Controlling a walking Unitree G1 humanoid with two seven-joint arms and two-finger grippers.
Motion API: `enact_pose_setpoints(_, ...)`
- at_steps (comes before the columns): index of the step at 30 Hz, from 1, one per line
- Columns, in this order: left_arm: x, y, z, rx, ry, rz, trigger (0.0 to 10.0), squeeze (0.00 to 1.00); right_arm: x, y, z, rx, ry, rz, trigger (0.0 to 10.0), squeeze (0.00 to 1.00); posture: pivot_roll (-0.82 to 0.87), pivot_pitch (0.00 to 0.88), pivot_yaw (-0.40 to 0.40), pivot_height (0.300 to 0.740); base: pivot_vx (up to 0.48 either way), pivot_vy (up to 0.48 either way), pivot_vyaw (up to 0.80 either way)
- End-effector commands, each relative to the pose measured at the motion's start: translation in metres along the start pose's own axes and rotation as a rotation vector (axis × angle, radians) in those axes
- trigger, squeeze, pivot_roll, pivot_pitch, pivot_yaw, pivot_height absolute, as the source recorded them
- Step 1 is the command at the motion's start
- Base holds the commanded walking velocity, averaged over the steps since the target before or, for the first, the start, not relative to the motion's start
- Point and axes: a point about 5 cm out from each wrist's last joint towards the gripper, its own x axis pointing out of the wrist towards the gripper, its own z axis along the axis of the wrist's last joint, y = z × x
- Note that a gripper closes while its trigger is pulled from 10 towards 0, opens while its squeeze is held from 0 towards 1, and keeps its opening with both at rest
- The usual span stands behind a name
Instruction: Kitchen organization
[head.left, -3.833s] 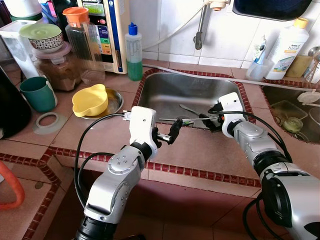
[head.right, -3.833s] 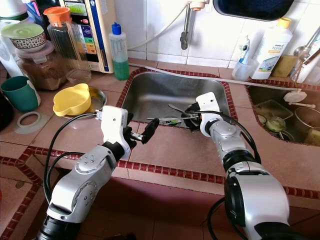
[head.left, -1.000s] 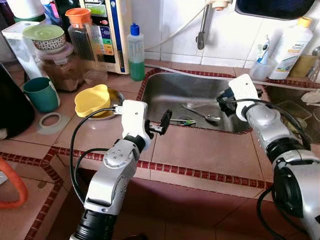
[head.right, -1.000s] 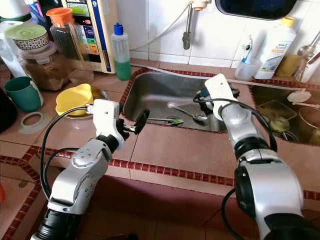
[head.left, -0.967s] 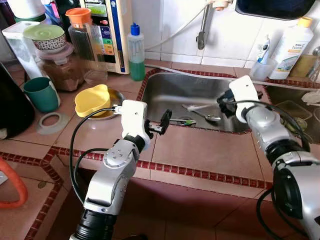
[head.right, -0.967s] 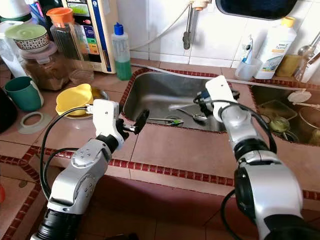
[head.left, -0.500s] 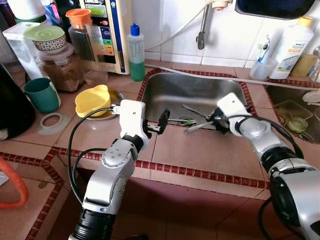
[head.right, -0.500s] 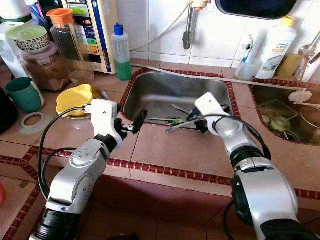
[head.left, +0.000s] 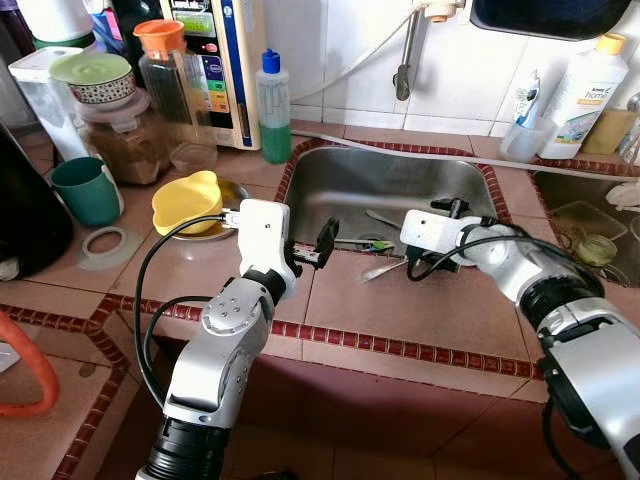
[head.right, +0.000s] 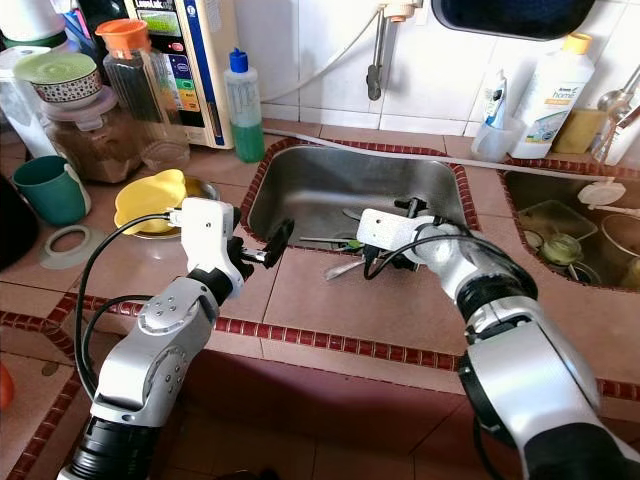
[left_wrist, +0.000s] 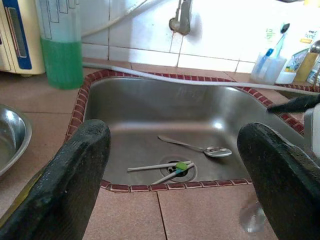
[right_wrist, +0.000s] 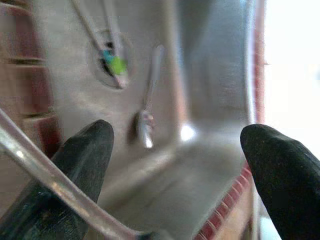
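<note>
1. The steel sink (head.left: 330, 185) holds a spoon (left_wrist: 197, 146) lying flat on its floor, beyond both grippers, with two thin sticks with a green tip (left_wrist: 172, 167) across the drain.
2. To the left of the left gripper (head.left: 312, 250), a yellow bowl (head.left: 185, 200) sits in a metal dish (head.left: 233, 192) on the desk (head.left: 400, 310).
3. The left gripper hovers over the near sink edge, its jaws spread wide and empty.
4. The right gripper (head.left: 440, 235) is at the sink's front rim, jaws spread; a silvery utensil (head.left: 385, 268) lies against one finger (right_wrist: 75, 170). Whether it is gripped, I cannot tell.
5. That utensil is slim, shiny metal, and blurred in the right wrist view.
6. Its long axis runs from the right gripper out toward the left gripper, its free end over the desk by the rim.
</note>
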Motion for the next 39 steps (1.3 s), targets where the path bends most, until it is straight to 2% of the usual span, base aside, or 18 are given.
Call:
enact_pose_setpoints(1,0.002,-0.003,0.004,0.012,-0.006,-0.016,10.0,0.00,-0.002,-0.010,0.001,0.050,-0.004,-0.021,10.0,0.00,0.09,0.004,0.040,0.740,0.000,0.000,0.00)
enact_pose_setpoints(2,0.002,-0.003,0.004,0.011,-0.007,-0.016,10.0,0.00,-0.001,0.005,-0.003,0.029,0.002,0.124,10.0,0.00,0.09,0.003,0.038,0.740,0.000,0.000,0.00)
enact_pose_setpoints(3,0.002,-0.003,0.004,0.011,-0.007,-0.016,10.0,0.00,-0.001,0.005,-0.003,0.029,0.002,0.124,10.0,0.00,0.09,0.003,0.038,0.740,0.000,0.000,0.00)
enact_pose_setpoints(6,0.003,-0.004,0.005,0.011,-0.010,-0.018,10.0,0.00,-0.003,-0.006,-0.008,0.103,0.021,-0.029,10.0,0.00,0.09,0.001,0.036,0.740,0.000,0.000,0.00)
enact_pose_setpoints(9,0.003,-0.004,0.005,0.010,-0.011,-0.018,10.0,0.00,-0.004,-0.009,-0.010,0.140,0.024,-0.060,10.0,0.00,0.09,0.000,0.035,0.740,0.000,0.000,0.00)
enact_pose_setpoints(12,0.003,-0.003,0.005,0.011,-0.011,-0.015,10.0,0.00,-0.004,0.017,-0.020,0.175,0.040,0.174,10.0,0.00,0.09,0.000,0.034,0.740,0.000,0.000,0.00)
enact_pose_setpoints(13,0.003,-0.003,0.005,0.011,-0.011,-0.016,10.0,0.00,-0.005,0.016,-0.021,0.169,0.039,0.172,10.0,0.00,0.09,0.000,0.034,0.740,0.000,0.000,0.00)
enact_pose_setpoints(16,0.003,-0.003,0.005,0.011,-0.012,-0.016,10.0,0.00,-0.006,-0.009,-0.018,0.395,0.011,-0.044,10.0,0.00,0.09,0.000,0.035,0.740,0.000,0.000,0.00)
enact_pose_setpoints(18,0.003,-0.002,0.005,0.011,-0.013,-0.015,10.0,0.00,-0.009,-0.019,-0.024,0.494,0.037,-0.133,10.0,0.00,0.09,0.000,0.036,0.740,0.000,0.000,0.00)
enact_pose_setpoints(20,0.003,-0.003,0.005,0.012,-0.014,-0.016,10.0,0.00,-0.007,-0.001,-0.025,0.517,0.034,0.039,10.0,0.00,0.09,0.000,0.035,0.740,0.000,0.000,0.00)
enact_pose_setpoints(21,0.003,-0.003,0.006,0.013,-0.015,-0.016,10.0,0.00,-0.006,0.001,-0.021,0.544,-0.010,0.056,10.0,0.00,0.10,0.000,0.034,0.740,0.000,0.000,0.00)
enact_pose_setpoints(25,0.003,-0.002,0.005,0.012,-0.013,-0.012,10.0,0.00,-0.011,-0.021,-0.029,0.700,0.009,-0.189,10.0,0.00,0.09,0.000,0.040,0.740,0.000,0.000,0.00)
enact_pose_setpoints(27,0.002,-0.003,0.005,0.013,-0.010,-0.016,10.0,0.00,-0.009,-0.006,-0.032,0.694,0.041,-0.066,10.0,0.00,0.09,0.000,0.041,0.740,0.000,0.000,0.00)
enact_pose_setpoints(28,0.002,-0.003,0.004,0.014,-0.008,-0.019,10.0,0.00,-0.007,0.005,-0.031,0.654,0.044,0.023,10.0,0.00,0.09,0.000,0.042,0.740,0.000,0.000,0.00)
enact_pose_setpoints(29,0.002,-0.004,0.004,0.014,-0.008,-0.020,10.0,0.00,-0.007,0.008,-0.030,0.626,0.035,0.048,10.0,0.00,0.10,0.000,0.042,0.740,0.000,0.000,0.00)
enact_pose_setpoints(31,0.002,-0.004,0.004,0.015,-0.008,-0.021,10.0,0.00,-0.007,0.001,-0.027,0.671,0.003,-0.011,10.0,0.00,0.10,0.000,0.042,0.740,0.000,0.000,0.00)
enact_pose_setpoints(32,0.002,-0.003,0.005,0.015,-0.009,-0.020,10.0,0.00,-0.008,-0.007,-0.029,0.774,-0.002,-0.088,10.0,0.00,0.10,0.000,0.043,0.740,0.000,0.000,0.00)
enact_pose_setpoints(39,0.002,-0.002,0.005,0.017,-0.010,-0.017,10.0,0.00,-0.009,-0.012,-0.029,0.812,-0.022,-0.139,10.0,0.00,0.10,0.001,0.041,0.740,0.000,0.000,0.00)
